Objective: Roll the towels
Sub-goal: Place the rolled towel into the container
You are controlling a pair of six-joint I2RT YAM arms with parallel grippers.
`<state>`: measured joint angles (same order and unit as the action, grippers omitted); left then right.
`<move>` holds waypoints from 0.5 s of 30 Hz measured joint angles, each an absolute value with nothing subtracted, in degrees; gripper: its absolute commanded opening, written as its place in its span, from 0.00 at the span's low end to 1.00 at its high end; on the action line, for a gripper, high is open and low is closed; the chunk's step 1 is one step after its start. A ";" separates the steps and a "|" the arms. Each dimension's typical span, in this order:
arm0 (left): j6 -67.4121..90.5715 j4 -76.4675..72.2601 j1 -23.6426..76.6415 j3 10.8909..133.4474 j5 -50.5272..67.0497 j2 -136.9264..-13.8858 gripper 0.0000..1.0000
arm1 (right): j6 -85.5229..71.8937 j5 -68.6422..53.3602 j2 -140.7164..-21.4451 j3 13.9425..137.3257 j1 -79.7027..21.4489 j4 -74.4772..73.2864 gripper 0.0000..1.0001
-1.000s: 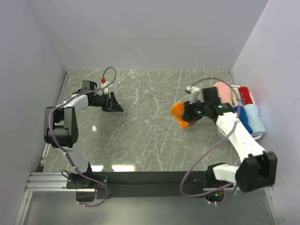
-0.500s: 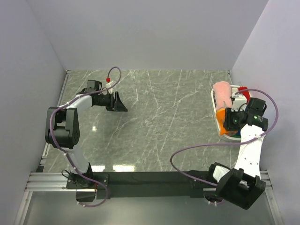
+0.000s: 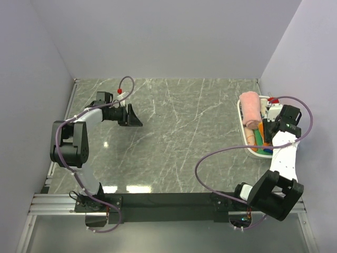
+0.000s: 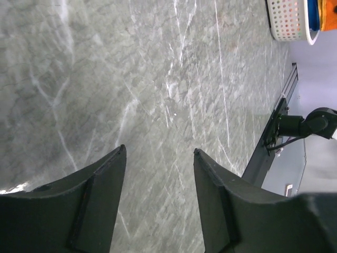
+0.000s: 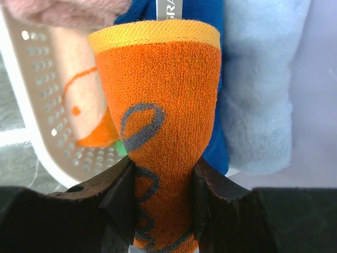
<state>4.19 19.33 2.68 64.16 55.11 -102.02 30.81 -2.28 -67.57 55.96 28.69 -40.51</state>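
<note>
The orange towel (image 5: 158,105) is terry cloth with grey looped lettering and a yellower hem along its top edge. It is bunched into a narrow waist where the right gripper (image 5: 162,179) pinches it, and it flares wider above. The jaws are closed in tight on the cloth from both sides. It hangs over the basket (image 5: 37,121) at the table's right edge, near the wall.

A second ago this towel was held out over the table (image 4: 131,79), left of the basket. Half a second ago it was above the basket. The right arm has since swung further right and now reaches along the basket's far side. The left arm has barely shifted.

In the basket, a pink towel (image 5: 63,10) lies rolled at the far end. A blue towel (image 5: 213,142) sits behind the orange one, and a pale blue towel (image 5: 258,89) lies just beside it towards the wall. A sliver of green cloth (image 5: 122,147) shows low against the perforated wall, next to a pale cloth with an orange drawing. I cannot tell whether that pale cloth belongs to the held towel.

The left gripper (image 4: 159,153) hovers over bare table well to the left, its jaws spread wide with nothing between them.
</note>
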 measured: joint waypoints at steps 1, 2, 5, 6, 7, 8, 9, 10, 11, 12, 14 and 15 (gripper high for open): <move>4.25 19.33 2.37 64.18 55.20 -102.02 0.62 | 30.81 -1.85 -67.99 55.96 28.60 -39.97 0.00; 4.34 19.35 2.02 64.23 55.22 -102.02 0.63 | 30.81 -1.45 -68.45 55.96 28.40 -39.51 0.00; 4.82 19.59 1.13 64.66 55.24 -102.02 0.65 | 30.79 0.05 -68.88 55.37 27.22 -37.67 0.00; 5.19 19.59 0.86 65.01 55.27 -102.02 0.65 | 30.79 0.58 -68.88 54.81 26.65 -36.75 0.00; 5.39 19.57 0.64 65.41 55.37 -102.02 0.66 | 30.76 1.15 -68.90 54.13 26.09 -35.83 0.00; 5.58 19.49 0.49 65.84 55.55 -102.02 0.66 | 30.76 1.45 -69.04 53.54 25.76 -35.35 0.00; 5.72 19.35 0.38 66.19 55.66 -102.02 0.66 | 30.74 1.98 -69.30 52.80 25.41 -34.65 0.00; 5.89 19.20 0.34 66.39 55.70 -102.02 0.66 | 30.74 2.22 -69.63 52.29 25.15 -34.09 0.00; 6.22 18.94 0.30 66.54 55.77 -102.02 0.66 | 30.76 2.46 -69.80 51.90 24.91 -33.63 0.00; 6.42 18.74 0.30 66.54 55.86 -102.02 0.67 | 30.76 2.70 -69.93 51.29 24.71 -32.86 0.00; 6.85 18.35 -0.05 66.39 56.16 -102.02 0.67 | 30.79 3.01 -69.93 50.33 24.47 -31.99 0.00; 6.96 18.06 -0.25 66.11 56.29 -102.02 0.67 | 30.81 3.07 -69.93 49.80 24.34 -31.48 0.00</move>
<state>6.96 18.06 -0.25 66.11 56.29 -102.02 30.81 3.07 -69.93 49.80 24.34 -31.48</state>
